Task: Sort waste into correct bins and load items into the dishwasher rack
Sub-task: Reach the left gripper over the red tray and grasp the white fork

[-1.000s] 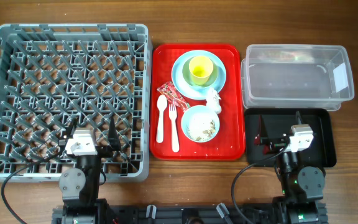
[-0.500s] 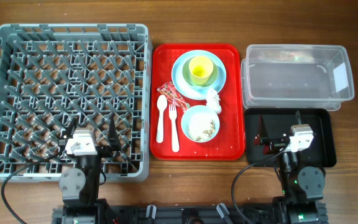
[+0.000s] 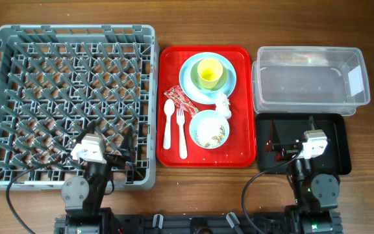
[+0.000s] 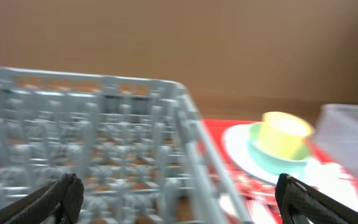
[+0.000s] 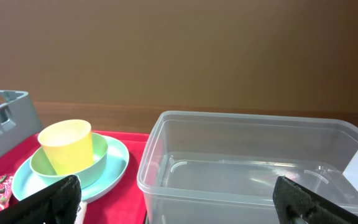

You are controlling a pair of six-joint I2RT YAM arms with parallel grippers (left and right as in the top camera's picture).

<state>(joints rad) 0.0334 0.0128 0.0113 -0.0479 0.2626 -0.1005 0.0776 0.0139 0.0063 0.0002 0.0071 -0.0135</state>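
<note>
Hanging over the near right corner of the grey pegged plastic dishwasher rack point(image 3: 76, 29), the left gripper point(image 3: 111, 135) is spread wide. The right gripper point(image 3: 292, 130), also spread, sits above the shallow black rectangular tray point(image 3: 339, 146), just beside the clear plastic tub point(image 3: 304, 84). Between, a red tray point(image 3: 239, 153) holds the red crinkled wrapper point(image 3: 179, 97), crumpled white tissue point(image 3: 223, 102) and yellow-green cup point(image 3: 209, 71); narrow worktop point(image 3: 252, 26) strips separate neighbours.

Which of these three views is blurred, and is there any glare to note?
Left wrist view: smeared throughout, dishwasher rack and yellow cup soft-edged. Right wrist view: sharp, clear tub crisp. Overhead: sharp, evenly lit, faint reflections on the tub's far wall.
</note>
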